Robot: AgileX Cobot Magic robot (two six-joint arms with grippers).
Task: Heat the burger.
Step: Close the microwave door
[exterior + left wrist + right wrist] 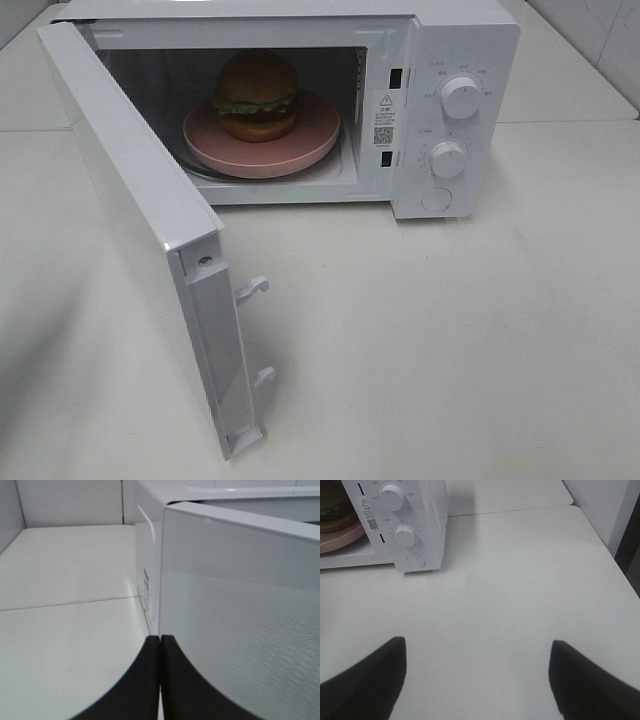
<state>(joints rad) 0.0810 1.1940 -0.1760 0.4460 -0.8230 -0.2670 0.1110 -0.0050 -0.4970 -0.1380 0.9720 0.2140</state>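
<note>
While hovering, right end effector (475,642) gapes

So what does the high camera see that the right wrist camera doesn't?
Only the high camera shows the microwave with its door standing wide open, two white hooks on the door's edge, and the whole burger sitting on the pink plate inside. Only the right wrist camera shows its own pincer, fingers spread wide with nothing between them. Both show the white table, the microwave's front with two round knobs, and at least a slice of the burger and plate.
</note>
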